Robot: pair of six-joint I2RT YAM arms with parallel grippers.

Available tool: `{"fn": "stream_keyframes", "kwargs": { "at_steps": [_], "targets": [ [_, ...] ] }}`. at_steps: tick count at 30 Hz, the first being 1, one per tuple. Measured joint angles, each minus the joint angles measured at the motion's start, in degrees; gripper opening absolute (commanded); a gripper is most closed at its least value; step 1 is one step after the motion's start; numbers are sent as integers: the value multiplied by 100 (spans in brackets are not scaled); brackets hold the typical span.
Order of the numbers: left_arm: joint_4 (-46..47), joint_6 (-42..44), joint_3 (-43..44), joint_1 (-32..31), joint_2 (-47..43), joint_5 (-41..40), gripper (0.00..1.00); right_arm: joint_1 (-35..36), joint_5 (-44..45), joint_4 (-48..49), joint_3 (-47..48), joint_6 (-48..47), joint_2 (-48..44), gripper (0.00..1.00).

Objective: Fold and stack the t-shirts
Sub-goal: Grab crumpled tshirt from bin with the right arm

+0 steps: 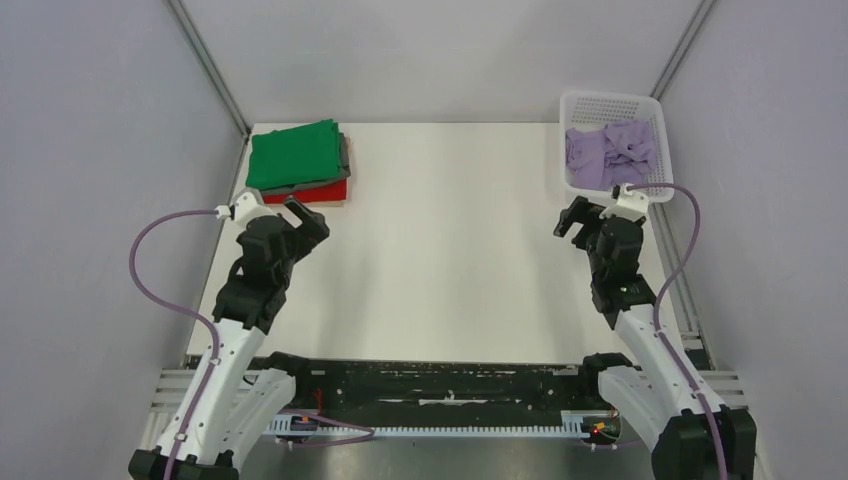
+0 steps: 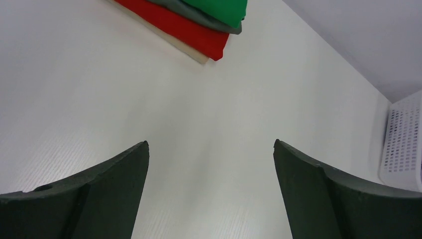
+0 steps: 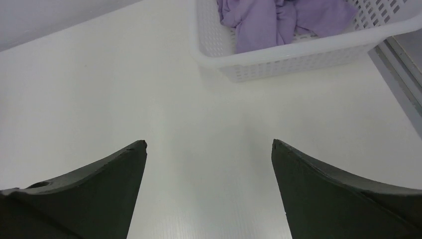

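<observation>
Four shirts look done. The green t-shirt (image 1: 294, 153) lies on a grey t-shirt, a red t-shirt and a beige t-shirt, all folded into flat rectangles with fairly square edges and stacked at the far left corner of the smooth, matte white bench (image 1: 450, 260). What is left, I judge, is the lavender t-shirt (image 1: 610, 150). It sits in a soft, crumpled heap inside the white basket (image 1: 612, 98) at the far right, which is stiff perforated plastic. My left fingers (image 2: 114, 174) are spread wide and hold nothing, near the stack. My right fingers (image 3: 114, 174) are equally wide and empty, just short of the basket.
</observation>
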Motion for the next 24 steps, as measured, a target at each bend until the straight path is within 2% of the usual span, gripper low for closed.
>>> {"fn": "stream_keyframes", "kwargs": {
  "at_steps": [7,14,18,24],
  "targets": [
    [-201,0,2,0,11,-57,100,0,-166,-70,225,-398,527,98],
    [-254,4,26,0,225,-15,100,-37,337,-564,2229,-516,2457,98],
    [-223,11,26,0,245,9,100,-116,1191,-695,3724,-358,3993,98],
    [55,68,20,0,291,223,100,-260,2118,-767,5211,-48,5659,98]
  ]
}}
